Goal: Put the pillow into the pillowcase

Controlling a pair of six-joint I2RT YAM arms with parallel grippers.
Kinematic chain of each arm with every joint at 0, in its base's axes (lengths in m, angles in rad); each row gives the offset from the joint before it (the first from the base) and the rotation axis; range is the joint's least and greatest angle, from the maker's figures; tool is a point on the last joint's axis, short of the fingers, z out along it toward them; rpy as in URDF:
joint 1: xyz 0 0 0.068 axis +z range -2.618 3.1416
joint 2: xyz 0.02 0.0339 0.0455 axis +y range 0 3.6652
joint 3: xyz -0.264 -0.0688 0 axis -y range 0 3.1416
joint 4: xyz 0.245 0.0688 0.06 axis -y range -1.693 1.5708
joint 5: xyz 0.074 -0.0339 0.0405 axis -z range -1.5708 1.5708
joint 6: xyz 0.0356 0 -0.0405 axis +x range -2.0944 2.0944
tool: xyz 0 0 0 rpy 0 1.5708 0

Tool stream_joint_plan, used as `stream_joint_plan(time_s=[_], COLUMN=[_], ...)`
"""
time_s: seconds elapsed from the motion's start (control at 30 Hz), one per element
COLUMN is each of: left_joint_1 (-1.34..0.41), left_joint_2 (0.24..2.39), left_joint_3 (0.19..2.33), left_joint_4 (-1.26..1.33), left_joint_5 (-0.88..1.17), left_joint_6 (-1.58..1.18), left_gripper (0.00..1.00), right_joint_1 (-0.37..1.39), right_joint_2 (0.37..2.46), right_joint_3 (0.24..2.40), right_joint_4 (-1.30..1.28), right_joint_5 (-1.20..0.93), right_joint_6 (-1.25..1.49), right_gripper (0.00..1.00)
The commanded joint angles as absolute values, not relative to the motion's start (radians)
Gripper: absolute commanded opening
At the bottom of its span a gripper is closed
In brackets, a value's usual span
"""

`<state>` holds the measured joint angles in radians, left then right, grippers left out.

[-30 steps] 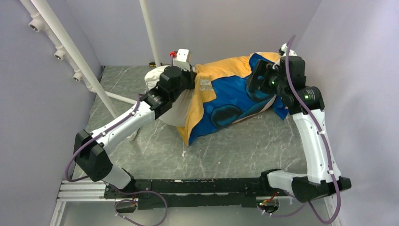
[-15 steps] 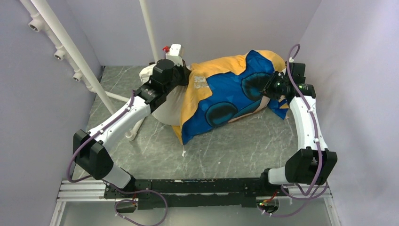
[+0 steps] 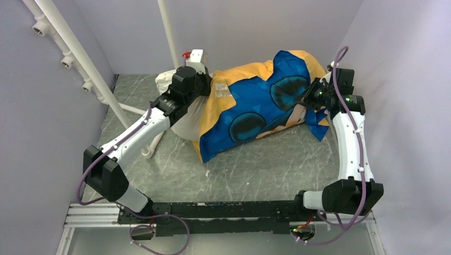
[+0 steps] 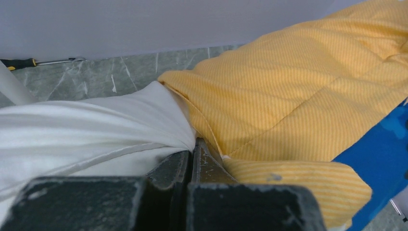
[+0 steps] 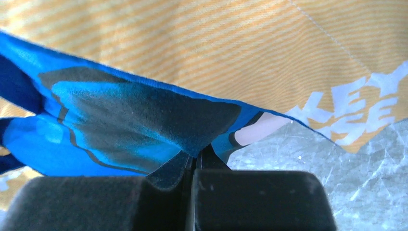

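Top view: I see pillowcase centre-right of frame, blue face up, yellow along upper and left edges, bulging over pillow. White end of pillow sticks out of case's left opening, centre-left, resting on marble table. Left gripper pinched tight, white pillow cloth puckering into jaws just beside yellow hem. Right gripper clamped on blue fold at pillowcase's right end, fold held above table. Screwdriver by back wall, upper left of left wrist view.
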<state>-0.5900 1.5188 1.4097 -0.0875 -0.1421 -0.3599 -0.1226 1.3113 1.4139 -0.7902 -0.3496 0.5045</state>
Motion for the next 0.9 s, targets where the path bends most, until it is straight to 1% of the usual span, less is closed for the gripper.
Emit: stream_joint_plan(time_s=[0.0, 0.1, 0.13, 0.2, 0.23, 0.27, 0.3, 0.33, 0.37, 0.5, 0.57, 0.63, 0.73, 0.83, 0.87], left_joint_1=[-0.575, -0.575, -0.573, -0.574, -0.574, -0.573, -0.574, -0.572, -0.571, -0.566, -0.561, -0.557, -0.555, -0.553, -0.554], left_joint_2=[1.516, 1.514, 1.513, 1.506, 1.503, 1.499, 1.495, 1.491, 1.488, 1.479, 1.477, 1.474, 1.475, 1.473, 1.471], left_joint_3=[1.459, 1.473, 1.474, 1.471, 1.466, 1.463, 1.462, 1.459, 1.459, 1.468, 1.477, 1.484, 1.494, 1.500, 1.498], left_joint_4=[-0.066, -0.080, -0.081, -0.079, -0.078, -0.078, -0.078, -0.079, -0.084, -0.106, -0.130, -0.145, -0.164, -0.176, -0.176], left_joint_5=[-0.190, -0.196, -0.194, -0.188, -0.186, -0.182, -0.180, -0.176, -0.173, -0.145, -0.124, -0.104, -0.073, -0.042, -0.029], left_joint_6=[-0.323, -0.315, -0.313, -0.313, -0.315, -0.316, -0.315, -0.313, -0.312, -0.301, -0.301, -0.300, -0.308, -0.326, -0.335], left_gripper=[0.00, 0.00, 0.00, 0.00, 0.00, 0.00, 0.00, 0.00, 0.00, 0.00, 0.00, 0.00, 0.00, 0.00, 0.00], right_joint_1=[-0.118, -0.118, -0.118, -0.118, -0.118, -0.118, -0.117, -0.116, -0.114, -0.070, 0.019, 0.122, 0.233, 0.332, 0.354], right_joint_2=[1.256, 1.269, 1.272, 1.275, 1.273, 1.269, 1.263, 1.257, 1.249, 1.260, 1.288, 1.312, 1.315, 1.334, 1.341], right_joint_3=[1.591, 1.643, 1.651, 1.664, 1.664, 1.663, 1.663, 1.661, 1.657, 1.624, 1.612, 1.587, 1.481, 1.405, 1.383], right_joint_4=[-0.804, -0.823, -0.827, -0.836, -0.836, -0.834, -0.831, -0.829, -0.816, -0.769, -0.747, -0.710, -0.527, -0.370, -0.328], right_joint_5=[-0.420, -0.419, -0.417, -0.388, -0.380, -0.379, -0.380, -0.382, -0.390, -0.476, -0.495, -0.511, -0.600, -0.602, -0.602], right_joint_6=[0.489, 0.467, 0.460, 0.440, 0.434, 0.427, 0.419, 0.417, 0.419, 0.446, 0.466, 0.493, 0.597, 0.669, 0.691], right_gripper=[0.00, 0.00, 0.06, 0.29, 0.42, 0.53, 0.61, 0.65, 0.67, 0.69, 0.70, 0.72, 0.78, 0.85, 0.85])
